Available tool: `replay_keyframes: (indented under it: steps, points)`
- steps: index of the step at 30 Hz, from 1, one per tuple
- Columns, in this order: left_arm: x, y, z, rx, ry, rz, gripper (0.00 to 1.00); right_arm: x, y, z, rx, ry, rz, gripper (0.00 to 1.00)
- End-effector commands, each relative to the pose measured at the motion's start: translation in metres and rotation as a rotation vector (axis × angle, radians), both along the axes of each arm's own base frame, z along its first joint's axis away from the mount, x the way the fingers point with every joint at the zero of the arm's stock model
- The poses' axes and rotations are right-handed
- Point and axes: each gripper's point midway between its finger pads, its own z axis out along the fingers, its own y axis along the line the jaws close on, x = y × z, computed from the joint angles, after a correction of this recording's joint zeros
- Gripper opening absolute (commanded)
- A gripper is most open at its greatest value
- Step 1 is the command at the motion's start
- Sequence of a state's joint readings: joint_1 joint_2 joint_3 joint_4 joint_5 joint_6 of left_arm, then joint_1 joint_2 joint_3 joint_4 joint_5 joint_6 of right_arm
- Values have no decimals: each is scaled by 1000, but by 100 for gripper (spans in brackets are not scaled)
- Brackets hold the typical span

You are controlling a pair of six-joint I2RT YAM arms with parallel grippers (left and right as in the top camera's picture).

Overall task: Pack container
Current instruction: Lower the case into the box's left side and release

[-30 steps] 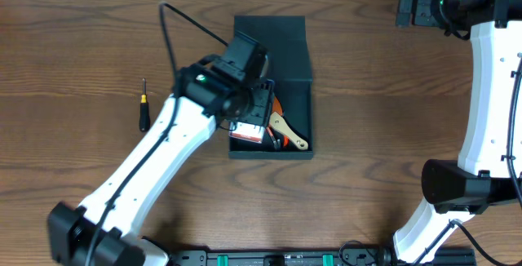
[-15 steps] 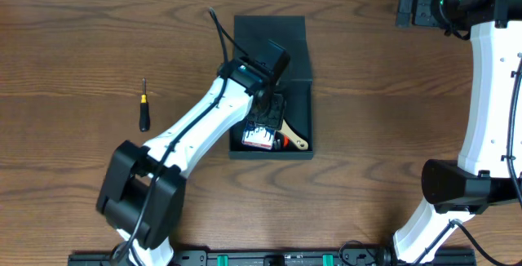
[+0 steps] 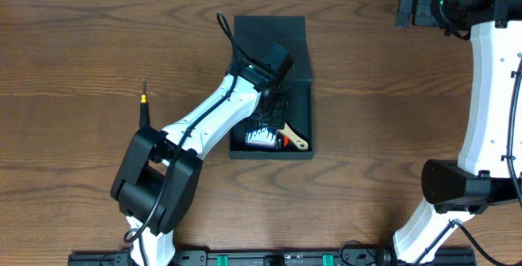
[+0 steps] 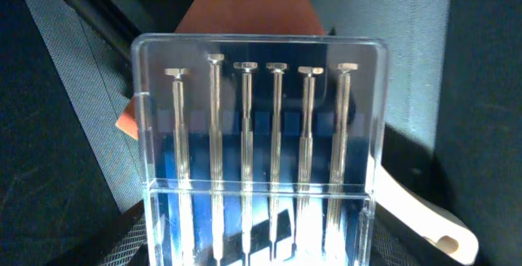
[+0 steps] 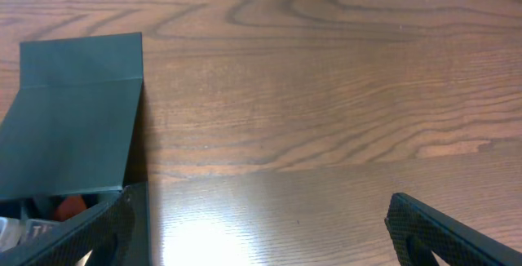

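The dark teal container point(image 3: 298, 95) stands open at the table's middle, its flap lid point(image 3: 271, 37) folded back. My left gripper point(image 3: 273, 119) reaches down into it and is shut on the clear blue case of bits point(image 3: 263, 138), which fills the left wrist view point(image 4: 261, 152), with my mesh fingers point(image 4: 114, 241) at its sides. Inside the box lie an orange tool point(image 4: 245, 5) and a beige-handled tool point(image 3: 294, 139). My right gripper point(image 3: 416, 5) is open and empty at the far right; its view shows the container point(image 5: 73, 111) to the left.
A small screwdriver point(image 3: 144, 109) with a black handle lies on the wooden table left of the box, beside my left arm's elbow. My right arm's base stands at the bottom edge, right of the middle.
My left arm has swung to the right and further over the box. The case of bits has moved from the box's left side toward its middle and lower. The right arm has not moved.
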State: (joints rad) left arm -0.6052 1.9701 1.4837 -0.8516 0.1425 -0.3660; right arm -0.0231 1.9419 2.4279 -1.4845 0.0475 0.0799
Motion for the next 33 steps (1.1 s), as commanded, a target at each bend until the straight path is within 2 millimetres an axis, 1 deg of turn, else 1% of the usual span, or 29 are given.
replay_keyframes:
  steps: [1,5,15,17,18,20,25,27,29,33]
  points:
    - [13,10,-11,71,-32,31,38,-1,0,4,9,-11,-11,99]
    - [20,16,-11,86,-57,44,37,-1,0,4,9,-11,-11,99]
    - [28,28,-11,86,-56,79,38,-1,0,4,9,-11,-11,99]
    - [28,28,-10,85,-57,79,50,-1,0,4,9,-11,-11,99]
    - [28,28,-9,84,-58,79,53,-1,0,4,9,-11,-11,99]
    - [28,26,-6,72,-61,77,57,-1,0,4,9,-11,-11,99]
    - [29,20,11,27,-86,64,66,-1,0,4,9,-11,-11,99]
    - [31,19,16,20,-97,64,73,-1,0,4,9,-11,-11,99]
    - [31,19,20,16,-103,64,78,-1,0,4,9,-11,-11,99]
    - [30,19,23,13,-108,56,82,-1,0,4,9,-11,-11,99]
